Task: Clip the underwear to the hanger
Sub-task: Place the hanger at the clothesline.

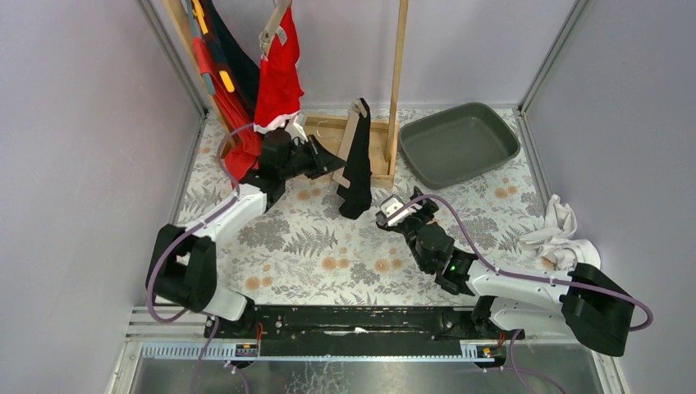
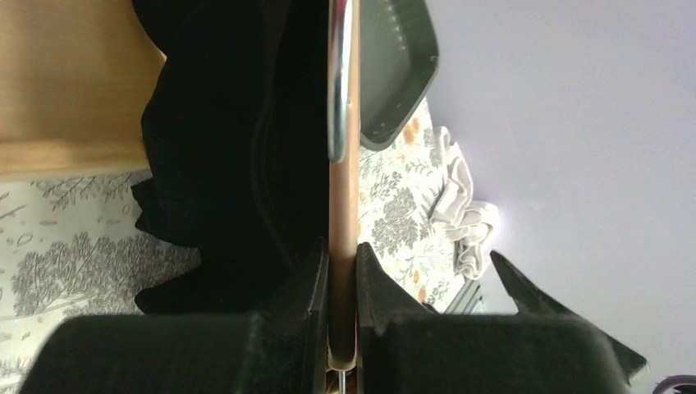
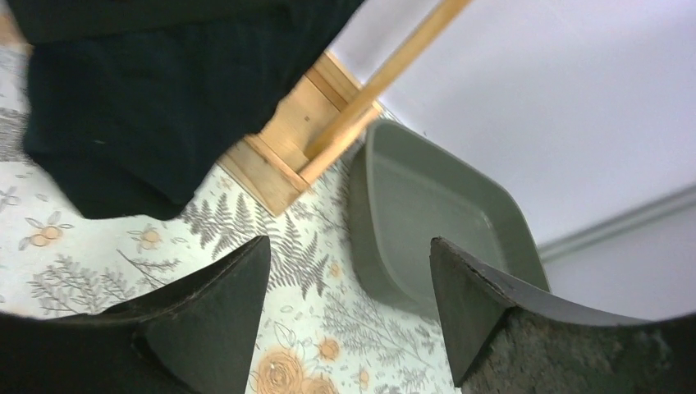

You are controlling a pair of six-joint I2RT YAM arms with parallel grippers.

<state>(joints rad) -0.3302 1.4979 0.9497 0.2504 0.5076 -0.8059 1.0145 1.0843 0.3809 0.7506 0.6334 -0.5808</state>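
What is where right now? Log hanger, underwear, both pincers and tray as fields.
hanger: wooden, held upright off the table
underwear: black, hanging along the hanger
left pincer: shut on hanger
right pincer: open, holding nothing, near the underwear's lower end
tray: grey, far right
cloth: white, right edge

The hanger [image 1: 348, 144] was a pale wooden bar with a metal clip [image 2: 336, 90]; it stood steeply tilted, almost upright, above the surface [image 1: 328, 246]; its lower part was pinched in the left gripper [image 1: 332, 164]; the underwear [image 1: 358, 168] was black and limp; it hung from the upper end of the bar, its lower edge well above the surface.
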